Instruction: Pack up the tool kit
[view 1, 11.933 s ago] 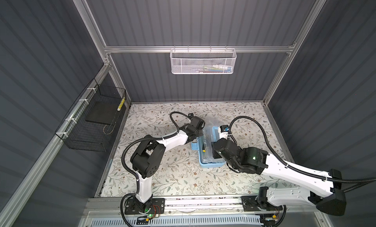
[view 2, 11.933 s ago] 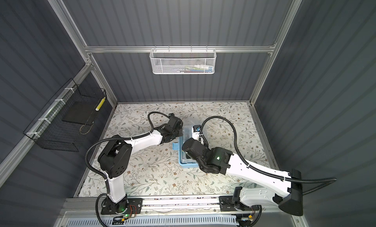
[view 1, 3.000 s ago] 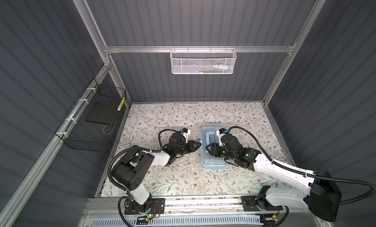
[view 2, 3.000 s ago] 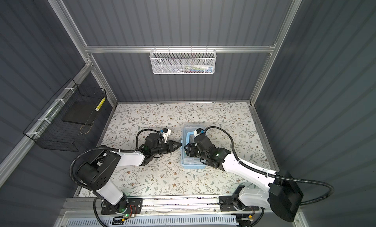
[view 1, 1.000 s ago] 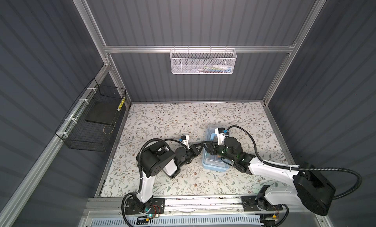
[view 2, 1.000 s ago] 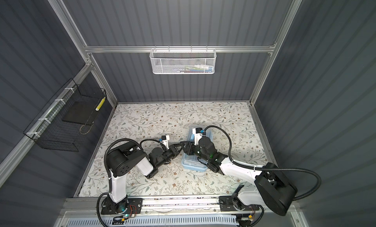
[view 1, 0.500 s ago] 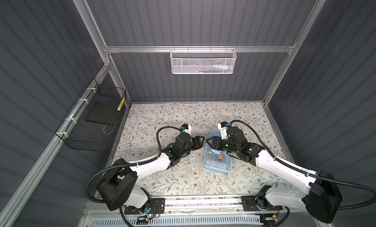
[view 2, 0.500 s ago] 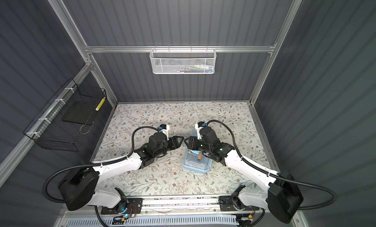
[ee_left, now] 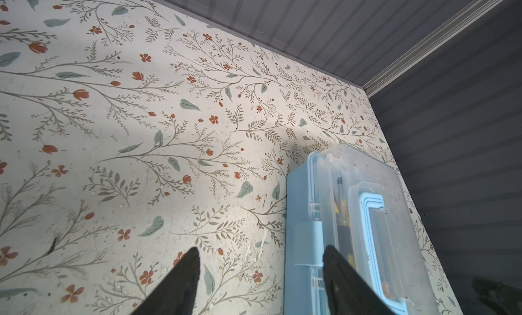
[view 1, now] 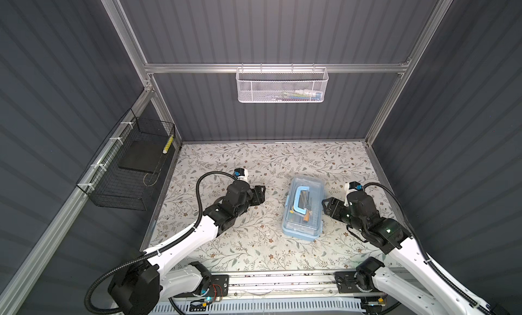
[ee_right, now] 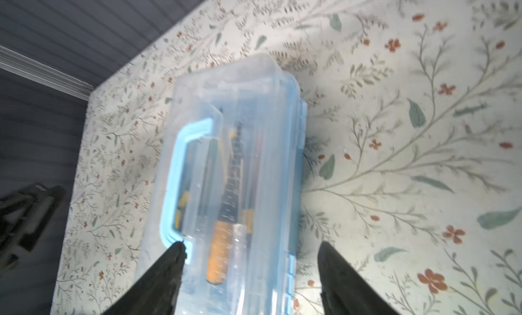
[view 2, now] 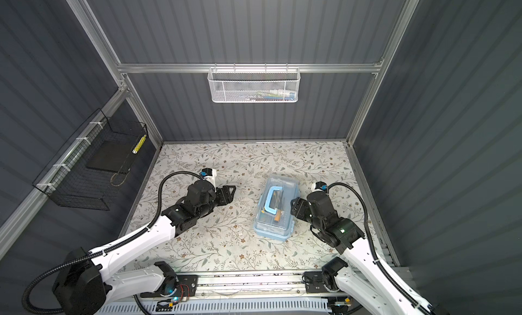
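left gripper [view 1: 261,195]: jaws spread, empty, left of the tool kit [view 1: 300,228] and apart from it | right gripper [view 1: 326,208]: jaws spread, empty, just beside its right side | tool kit: lid shut, handle [view 1: 295,200] flat, tools visible inside, on the floral table [view 1: 254,163] between both grippers

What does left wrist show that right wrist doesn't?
Left wrist only: the blue latch on the left-arm side of the tool kit; the back corner post on the right arm's side. Right wrist only: the blue clips on the opposite long side; the other back corner post. Both: clear lid, blue handle, tools inside, floral table, and their own gripper open: left gripper, right gripper.
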`<state>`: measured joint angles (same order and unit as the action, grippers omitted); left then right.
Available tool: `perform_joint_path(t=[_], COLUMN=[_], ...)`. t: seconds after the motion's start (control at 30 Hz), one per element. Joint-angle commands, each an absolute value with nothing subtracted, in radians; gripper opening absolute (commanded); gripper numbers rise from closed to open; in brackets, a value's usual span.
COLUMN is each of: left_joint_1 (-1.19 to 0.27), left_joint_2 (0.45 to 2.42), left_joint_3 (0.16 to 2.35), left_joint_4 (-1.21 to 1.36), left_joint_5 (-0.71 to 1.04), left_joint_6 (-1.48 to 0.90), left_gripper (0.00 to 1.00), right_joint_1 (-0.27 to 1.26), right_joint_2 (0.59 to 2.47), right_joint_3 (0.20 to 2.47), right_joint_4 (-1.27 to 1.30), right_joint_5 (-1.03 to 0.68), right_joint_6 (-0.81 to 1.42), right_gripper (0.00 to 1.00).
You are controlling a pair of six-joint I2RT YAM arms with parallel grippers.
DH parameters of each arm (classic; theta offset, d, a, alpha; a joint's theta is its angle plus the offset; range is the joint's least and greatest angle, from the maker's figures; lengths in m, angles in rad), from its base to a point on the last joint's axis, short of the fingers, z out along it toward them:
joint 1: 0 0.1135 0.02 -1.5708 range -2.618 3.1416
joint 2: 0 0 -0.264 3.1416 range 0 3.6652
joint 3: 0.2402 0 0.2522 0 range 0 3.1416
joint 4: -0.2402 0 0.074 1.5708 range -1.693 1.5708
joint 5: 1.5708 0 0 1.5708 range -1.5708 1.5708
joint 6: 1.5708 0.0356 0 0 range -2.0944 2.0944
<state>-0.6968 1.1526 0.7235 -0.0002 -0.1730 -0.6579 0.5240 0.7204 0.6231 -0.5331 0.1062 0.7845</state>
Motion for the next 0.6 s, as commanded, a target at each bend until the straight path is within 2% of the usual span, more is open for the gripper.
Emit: perform_joint_path(t=[0.0, 0.27, 0.57], left_joint_1=[-0.692, -0.692, -0.691], left_joint_2=[1.111, 1.039, 1.076], left_joint_3=[0.678, 0.592, 0.567], left_joint_4=[-0.055, -0.086, -0.047], left_joint_5=[-0.179, -0.178, -0.166], left_joint_6=[-0.638, -0.673, -0.692], left_gripper=[0.7, 0.69, 0.68], right_joint_1=[0.514, 0.486, 0.472], right_joint_2=[0.694, 0.932, 1.173], right_joint_3=[0.561, 0.545, 0.597], right_joint_4=[-0.458, -0.186, 0.045], right_joint_5=[0.069, -0.053, -0.161], right_joint_6=[0.804, 0.719, 0.657], right_gripper=[0.74, 0.71, 0.66])
